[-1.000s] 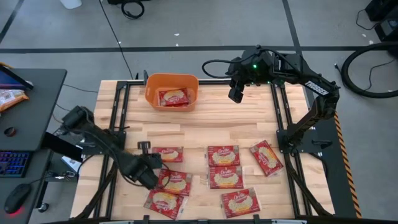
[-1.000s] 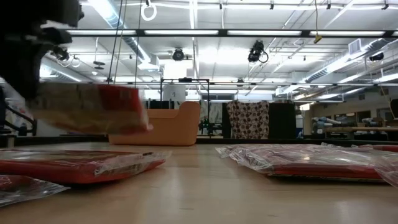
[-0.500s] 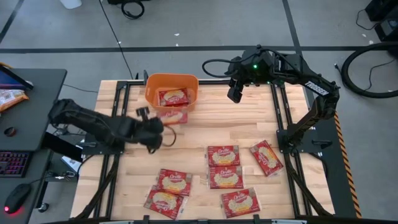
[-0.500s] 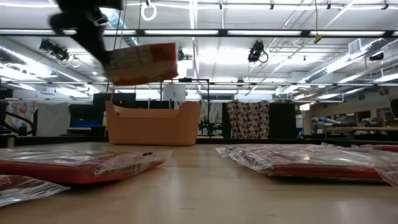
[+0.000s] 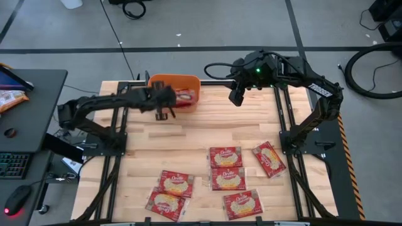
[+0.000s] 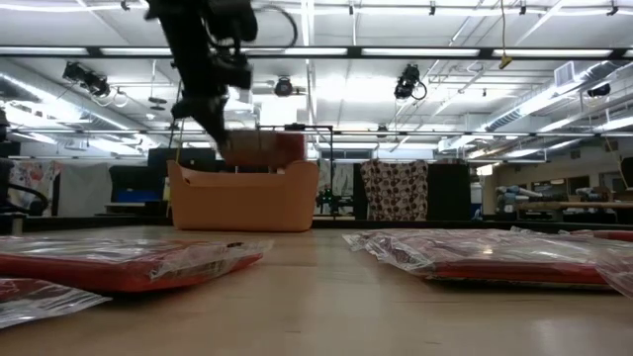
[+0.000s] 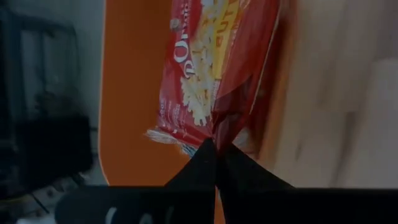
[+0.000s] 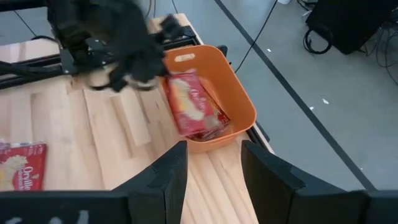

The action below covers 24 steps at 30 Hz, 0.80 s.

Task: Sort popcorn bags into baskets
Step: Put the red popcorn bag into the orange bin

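Note:
My left gripper (image 5: 168, 103) reaches over the orange tub (image 5: 154, 94) at the table's far edge and is shut on a red popcorn packet (image 5: 183, 97). In the low view the packet (image 6: 262, 148) sits just above the tub's rim (image 6: 247, 170). The left wrist view shows the packet (image 7: 211, 68) over the tub's orange floor (image 7: 130, 93). My right gripper (image 8: 211, 165) waits open at the far edge, right of the tub (image 8: 239, 109). Several more packets (image 5: 226, 179) lie flat near the table's near edge. My left gripper pinches the packet between its two fingers at one short edge (image 7: 219, 132). The fingers come slanting down from the table's left. The packet sticks out past the fingertips, lifted clear and tilted (image 8: 189, 102) over the tub's inside.
Two packets (image 5: 173, 183) lie near-left, several (image 5: 242, 202) near-centre and one (image 5: 269, 158) to the right. Bare wood lies between them and the tub. Black frame rails (image 5: 119, 125) run along both sides. A desk with a keyboard (image 5: 12, 164) stands left of the table.
My left gripper has lifted a packet from the near-left group, carried it up and toward the far edge, and come down over the tub with it still held. The other packets have stayed where they were.

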### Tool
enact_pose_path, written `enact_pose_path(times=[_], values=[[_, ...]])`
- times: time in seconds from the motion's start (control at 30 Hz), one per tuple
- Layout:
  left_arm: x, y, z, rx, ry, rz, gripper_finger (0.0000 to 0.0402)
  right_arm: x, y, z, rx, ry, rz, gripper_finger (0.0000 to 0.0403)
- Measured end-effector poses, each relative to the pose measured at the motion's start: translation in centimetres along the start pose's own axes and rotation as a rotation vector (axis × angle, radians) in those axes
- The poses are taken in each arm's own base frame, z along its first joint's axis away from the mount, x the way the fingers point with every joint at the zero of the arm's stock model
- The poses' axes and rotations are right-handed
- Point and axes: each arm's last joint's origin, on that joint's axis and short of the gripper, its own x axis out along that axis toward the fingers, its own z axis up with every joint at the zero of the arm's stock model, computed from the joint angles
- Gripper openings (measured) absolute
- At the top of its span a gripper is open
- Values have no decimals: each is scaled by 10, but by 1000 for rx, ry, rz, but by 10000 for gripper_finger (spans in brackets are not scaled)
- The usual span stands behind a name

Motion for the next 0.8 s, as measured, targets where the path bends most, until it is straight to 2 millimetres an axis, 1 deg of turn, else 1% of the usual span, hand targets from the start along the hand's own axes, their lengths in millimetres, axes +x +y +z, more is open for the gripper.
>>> enact_pose_path(times=[0.1,0.2,0.27,0.37,0.43,0.5,0.6,0.7,0.8], values=[[26,16,-6,-46,52,-25,13,-1,3,0,10,-2,5,155],[48,27,-9,-103,62,-62,32,-2,6,-1,18,-5,-6,155],[57,31,-10,-126,54,-85,55,-2,7,-1,18,-5,-4,155],[59,30,-9,-138,38,-119,94,-2,8,-1,15,-4,0,155],[56,28,-8,-168,8,-163,119,-2,8,-1,14,-5,-4,155],[47,25,-6,-214,-46,-238,138,-2,7,-1,13,-7,-23,155],[30,18,-1,-306,-134,-425,154,-2,6,-1,4,-10,-47,155],[8,4,6,-358,-206,-639,155,-2,6,-1,-20,-10,-54,155],[-9,-20,16,-373,-211,-830,152,-2,5,-1,-44,-10,-56,155]])
